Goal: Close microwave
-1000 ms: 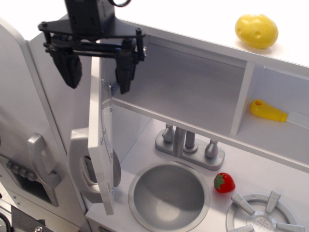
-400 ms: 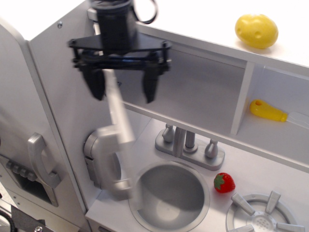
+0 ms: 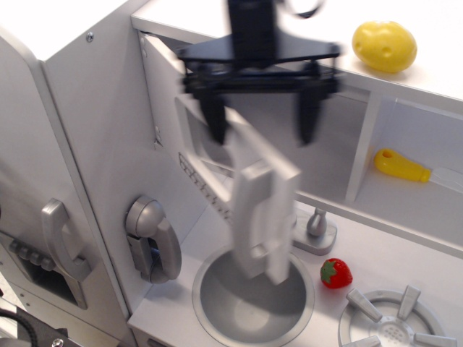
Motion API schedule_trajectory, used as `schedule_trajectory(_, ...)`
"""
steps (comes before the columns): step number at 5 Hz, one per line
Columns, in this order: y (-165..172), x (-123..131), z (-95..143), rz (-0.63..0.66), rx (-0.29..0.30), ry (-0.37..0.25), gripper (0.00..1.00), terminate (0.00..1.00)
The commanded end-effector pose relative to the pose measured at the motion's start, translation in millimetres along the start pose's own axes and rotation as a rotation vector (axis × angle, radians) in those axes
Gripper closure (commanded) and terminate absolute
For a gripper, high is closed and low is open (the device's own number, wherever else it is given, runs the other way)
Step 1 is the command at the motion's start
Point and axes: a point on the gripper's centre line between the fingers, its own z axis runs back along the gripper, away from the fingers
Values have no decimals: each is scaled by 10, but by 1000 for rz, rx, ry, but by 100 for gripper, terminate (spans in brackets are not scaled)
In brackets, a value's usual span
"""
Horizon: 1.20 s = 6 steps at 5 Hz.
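Microwave door [image 3: 242, 195] has swung from edge-on to roughly halfway shut, blurred mid-swing above the sink [image 3: 253, 296]; the spread, empty claw [image 3: 262, 119] pushes behind its top edge.

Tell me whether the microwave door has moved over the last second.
Yes. The microwave door has swung right, from edge-on by the toy telephone to partway across the opening, above the sink.

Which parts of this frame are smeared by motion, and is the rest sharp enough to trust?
In observation.image, the microwave door is streaked with motion blur, its edges and handle doubled; the gripper above it is blurred too, jaws spread. The yellow potato, strawberry, sink and telephone are sharp. Lighting is even, without glare.
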Motion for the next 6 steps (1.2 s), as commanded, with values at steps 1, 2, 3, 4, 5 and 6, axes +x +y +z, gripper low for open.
schedule_trajectory(1, -231, -391, 365, -142, -117, 3, 0, 0)
schedule_trajectory(2, 98, -568, 233, -210, -71, 33, 0, 0)
schedule_trajectory(3, 474, -543, 118, -269, -55, 58, 0, 0)
schedule_trajectory(4, 626, -374, 28, -261, -19, 44, 0, 0)
schedule_trajectory(5, 660, -160, -38, -222, 4, 30, 0, 0)
schedule_trajectory(6, 599, 75, -18, -199, -13, -18, 0, 0)
